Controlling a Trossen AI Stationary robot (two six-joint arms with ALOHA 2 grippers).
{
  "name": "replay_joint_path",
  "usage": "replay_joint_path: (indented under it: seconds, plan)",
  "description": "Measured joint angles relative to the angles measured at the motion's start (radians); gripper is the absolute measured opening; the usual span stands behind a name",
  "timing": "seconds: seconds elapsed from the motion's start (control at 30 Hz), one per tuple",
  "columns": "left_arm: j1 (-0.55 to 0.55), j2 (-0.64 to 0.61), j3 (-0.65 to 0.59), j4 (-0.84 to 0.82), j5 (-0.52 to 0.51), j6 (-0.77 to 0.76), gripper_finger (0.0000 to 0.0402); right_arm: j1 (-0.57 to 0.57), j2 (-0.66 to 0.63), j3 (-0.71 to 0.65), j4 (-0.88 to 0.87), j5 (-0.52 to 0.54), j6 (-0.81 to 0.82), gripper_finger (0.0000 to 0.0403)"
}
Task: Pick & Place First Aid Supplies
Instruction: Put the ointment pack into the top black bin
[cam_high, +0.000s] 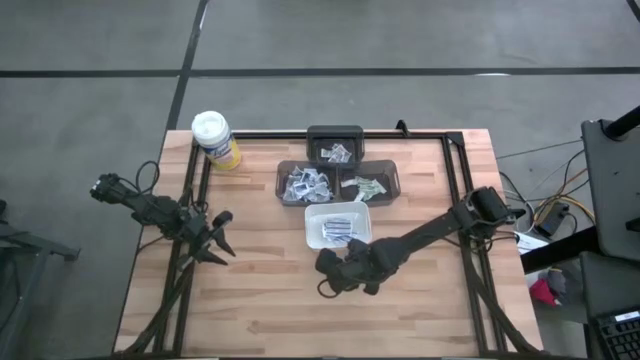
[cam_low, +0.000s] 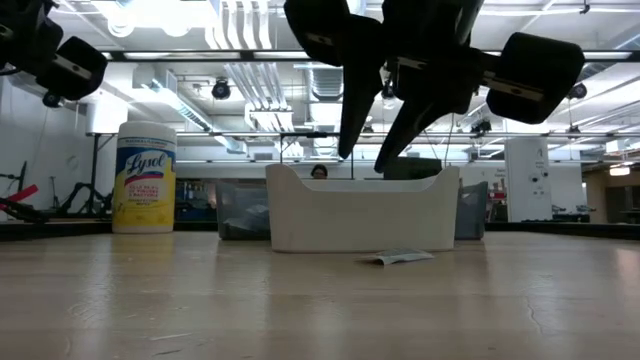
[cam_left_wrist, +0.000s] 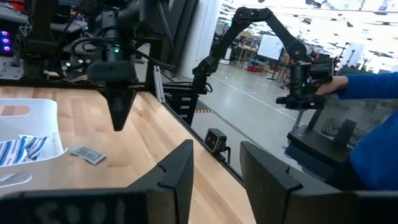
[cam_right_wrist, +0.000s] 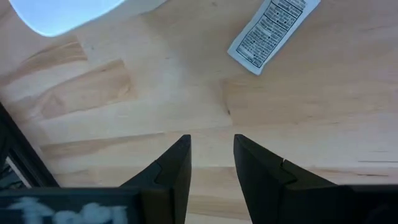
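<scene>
Packet (cam_right_wrist: 273, 31) loose beside tray (cam_high: 312, 218) edge | right gripper (cam_right_wrist: 211, 165) jaws parted, empty, above | left jaws parted, empty

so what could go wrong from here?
The packet lies flat on the wood beside the white tray; the right gripper, open above the table and offset from it, may miss or push it instead of lifting. A skewed descent could also nudge the tray. The left gripper waits clear.

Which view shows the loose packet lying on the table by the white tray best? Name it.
The right wrist view: the packet lies flat on bare wood, print facing up. The low view shows it edge-on before the white tray; the left wrist view shows it small; in the high view the right arm hides it.
</scene>
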Motion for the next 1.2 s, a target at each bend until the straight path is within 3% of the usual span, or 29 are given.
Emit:
replay_joint_path:
  seconds: [0.5, 1.2]
  plan:
    - [0.0, 0.0, 0.0, 0.001, 0.021, 0.0, 0.0126, -0.033, 0.001, 0.0, -0.084, -0.051, 0.024, 0.0094]
    - [0.0, -0.003, 0.0, -0.012, 0.062, 0.001, 0.0126, -0.067, 0.063, 0.0, -0.046, -0.106, 0.031, 0.0086]
